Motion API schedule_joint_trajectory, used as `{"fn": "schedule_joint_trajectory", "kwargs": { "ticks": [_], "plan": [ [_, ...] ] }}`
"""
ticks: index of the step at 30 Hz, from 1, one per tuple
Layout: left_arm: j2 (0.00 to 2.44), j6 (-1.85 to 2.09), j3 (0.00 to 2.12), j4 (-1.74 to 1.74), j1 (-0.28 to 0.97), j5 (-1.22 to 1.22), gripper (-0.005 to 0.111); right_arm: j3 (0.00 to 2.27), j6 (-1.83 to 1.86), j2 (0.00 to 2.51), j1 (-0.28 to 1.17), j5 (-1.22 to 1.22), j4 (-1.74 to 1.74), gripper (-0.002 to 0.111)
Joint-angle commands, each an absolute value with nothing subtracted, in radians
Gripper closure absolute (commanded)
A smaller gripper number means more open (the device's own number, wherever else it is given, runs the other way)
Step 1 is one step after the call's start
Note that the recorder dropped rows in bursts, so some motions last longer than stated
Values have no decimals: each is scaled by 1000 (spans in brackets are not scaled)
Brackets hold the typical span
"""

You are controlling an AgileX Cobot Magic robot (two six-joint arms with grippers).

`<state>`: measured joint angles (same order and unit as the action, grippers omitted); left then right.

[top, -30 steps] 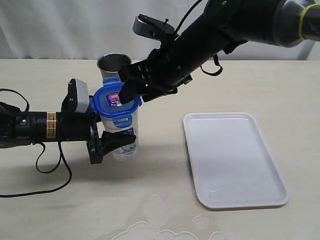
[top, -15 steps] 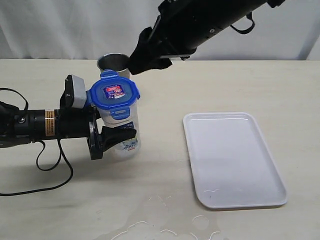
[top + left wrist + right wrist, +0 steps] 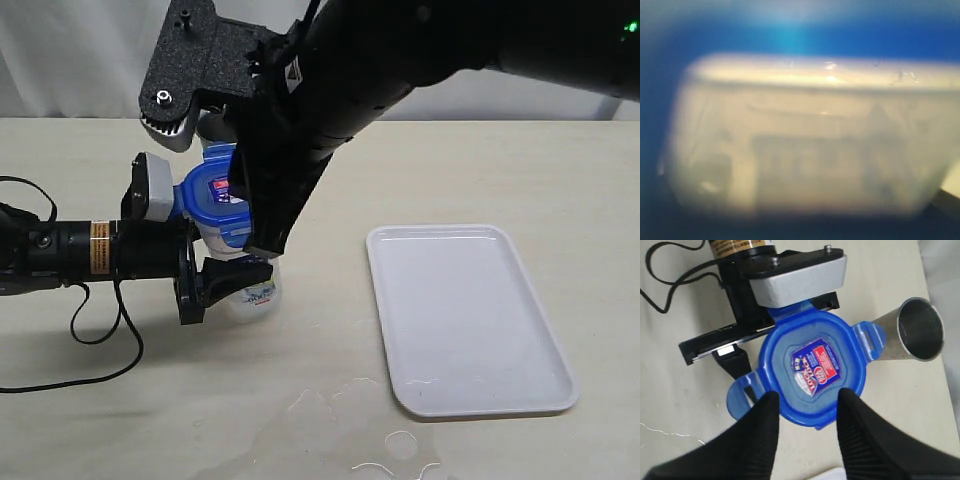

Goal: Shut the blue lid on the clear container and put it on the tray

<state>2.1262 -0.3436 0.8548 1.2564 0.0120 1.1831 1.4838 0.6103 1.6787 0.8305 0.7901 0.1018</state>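
The clear container [image 3: 247,291] stands on the table with my left gripper [image 3: 215,262] shut on its body from the left. It fills the blurred left wrist view as a pale container [image 3: 805,150] under the blue lid [image 3: 800,35]. The blue lid [image 3: 815,365] sits on top with its label up, and two flaps [image 3: 742,392] stick out sideways. My right gripper [image 3: 807,400] hangs open just above the lid's edge, both black fingers [image 3: 765,412] apart. In the exterior view my right gripper [image 3: 262,235] hides much of the lid [image 3: 205,195]. The white tray [image 3: 470,315] lies empty to the right.
A steel cup [image 3: 915,332] stands just behind the container, hidden by my right arm in the exterior view. Spilled water [image 3: 330,440] marks the table's front edge. A black cable [image 3: 100,330] trails from the left arm.
My right arm lifted off the lid, turned, and came back down over it from above, with its fingers a little closer together. The left gripper and container stayed put.
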Motion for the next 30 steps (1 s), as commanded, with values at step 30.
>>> {"fn": "schedule_joint_trajectory", "kwargs": {
  "ticks": [30],
  "plan": [
    [2116, -340, 862, 1247, 13, 1221, 107, 1471, 775, 1872, 847, 790, 120, 65]
  ]
}}
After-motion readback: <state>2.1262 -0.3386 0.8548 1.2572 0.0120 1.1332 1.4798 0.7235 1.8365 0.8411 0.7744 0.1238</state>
